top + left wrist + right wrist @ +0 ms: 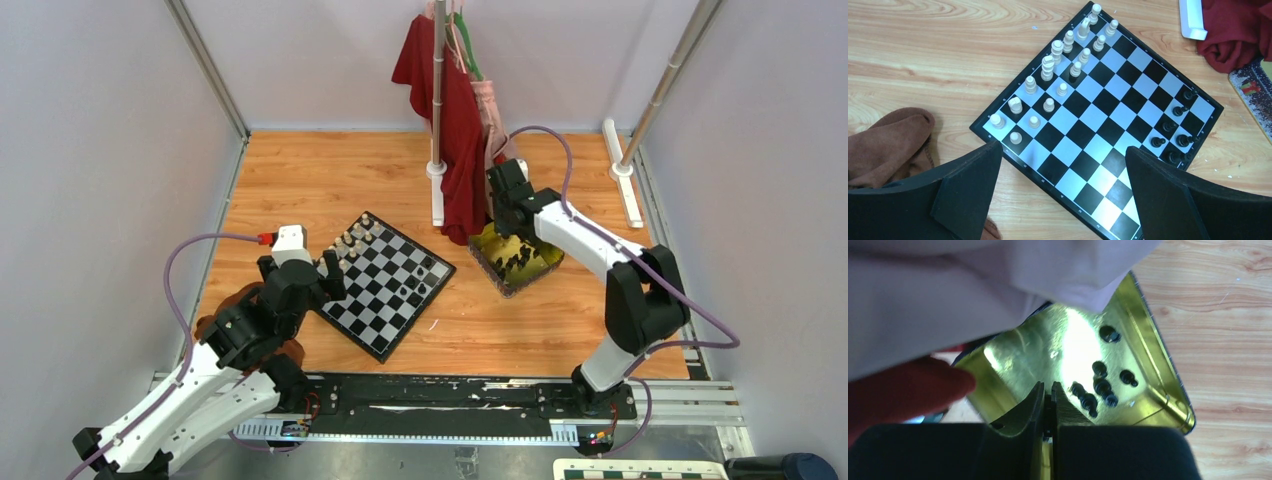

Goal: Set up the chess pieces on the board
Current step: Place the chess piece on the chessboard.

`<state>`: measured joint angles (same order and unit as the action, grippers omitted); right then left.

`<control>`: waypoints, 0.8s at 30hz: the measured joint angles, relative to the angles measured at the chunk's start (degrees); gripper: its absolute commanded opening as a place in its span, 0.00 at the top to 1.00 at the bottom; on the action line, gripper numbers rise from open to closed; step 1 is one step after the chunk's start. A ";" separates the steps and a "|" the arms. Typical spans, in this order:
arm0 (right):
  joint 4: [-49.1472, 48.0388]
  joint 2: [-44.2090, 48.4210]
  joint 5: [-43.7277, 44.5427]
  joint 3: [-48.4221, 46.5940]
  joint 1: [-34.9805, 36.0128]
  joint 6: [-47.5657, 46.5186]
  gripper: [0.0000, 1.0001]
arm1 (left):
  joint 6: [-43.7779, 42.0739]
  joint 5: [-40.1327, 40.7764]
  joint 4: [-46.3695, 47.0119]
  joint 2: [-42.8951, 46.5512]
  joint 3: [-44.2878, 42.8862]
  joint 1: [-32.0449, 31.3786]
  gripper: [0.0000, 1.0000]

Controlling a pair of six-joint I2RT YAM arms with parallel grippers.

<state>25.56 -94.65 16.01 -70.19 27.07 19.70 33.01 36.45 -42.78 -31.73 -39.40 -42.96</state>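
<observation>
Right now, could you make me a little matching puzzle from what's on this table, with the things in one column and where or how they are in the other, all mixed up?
Things:
1. cream chess pieces
2. gold tray
3. left claw
4. right claw

Place or state:
A. shut, over the tray
B. open, at the edge of the chessboard
C. in two rows along one side of the chessboard
D. holds loose black chess pieces

Pairs: 1-C, 2-D, 3-B, 4-A
</observation>
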 measured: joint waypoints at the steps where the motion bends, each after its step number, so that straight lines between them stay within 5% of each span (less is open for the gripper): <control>1: 0.28 0.92 -0.02 0.24 0.83 -0.17 1.00 | 0.00 0.00 -0.02 0.13 0.00 0.00 0.00; 24: 9.57 10.84 -5.20 2.56 21.35 -3.13 1.00 | 0.00 0.00 0.00 2.19 0.00 0.00 0.00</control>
<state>35.14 -83.81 10.81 -67.64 48.42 16.58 33.01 36.45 -42.78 -29.54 -39.40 -42.96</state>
